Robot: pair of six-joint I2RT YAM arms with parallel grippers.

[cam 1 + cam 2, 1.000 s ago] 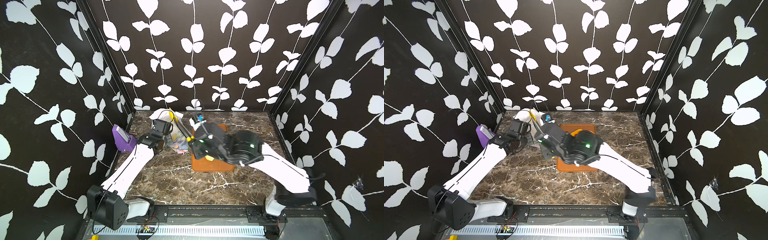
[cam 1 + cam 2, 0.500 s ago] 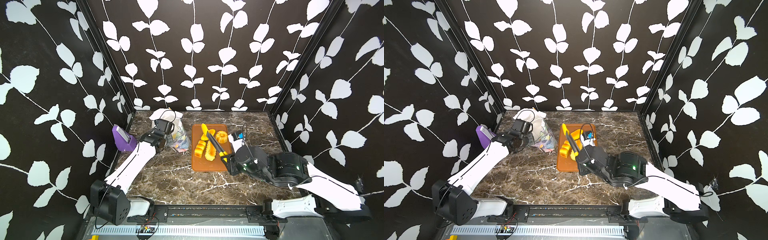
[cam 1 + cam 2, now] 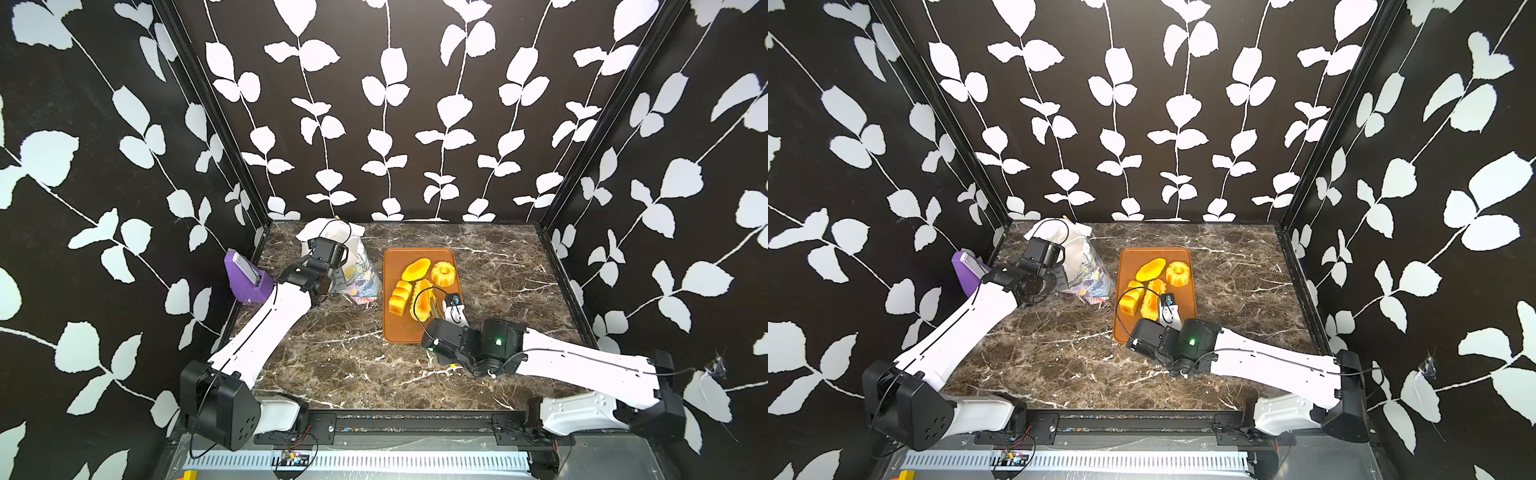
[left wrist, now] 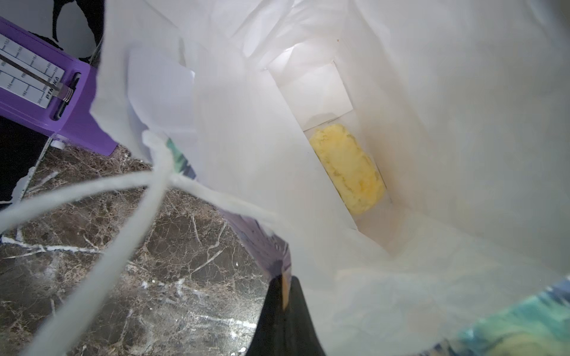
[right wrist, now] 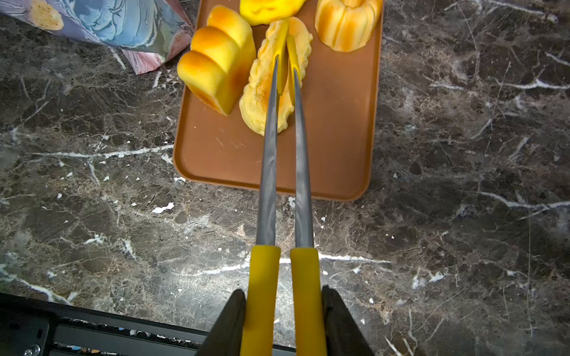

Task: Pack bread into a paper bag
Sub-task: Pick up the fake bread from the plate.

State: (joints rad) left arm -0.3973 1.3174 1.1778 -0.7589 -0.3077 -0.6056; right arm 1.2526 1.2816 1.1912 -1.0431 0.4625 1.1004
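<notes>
At the far left, against the wall, stands the purple box. In the left wrist view its white scale plate carries rows of small numbers too blurred to read, and its end by the metal slider bears lettering that looks like "PTNOKA". Just beside it, the left gripper has its black fingers pressed together on the rim of the paper bag, pinching the paper where the flowered outside meets the white inside. A white cord handle hangs loose over the marble table. The bag's mouth gapes, and at its bottom lies one pale ridged loaf. No writing shows on the bag's print. To the right of the bag, close but apart from it, sits the orange-brown tray, which bears no label. It holds the segmented loaf, the oval bun, the second ridged loaf and the bundt. The tongs reach over the tray's near edge, their yellow tips nearly together on top of the second ridged loaf. I cannot tell whether they pinch it. The right gripper clamps the tongs' yellow handles between its black fingers, at a narrow spread.
</notes>
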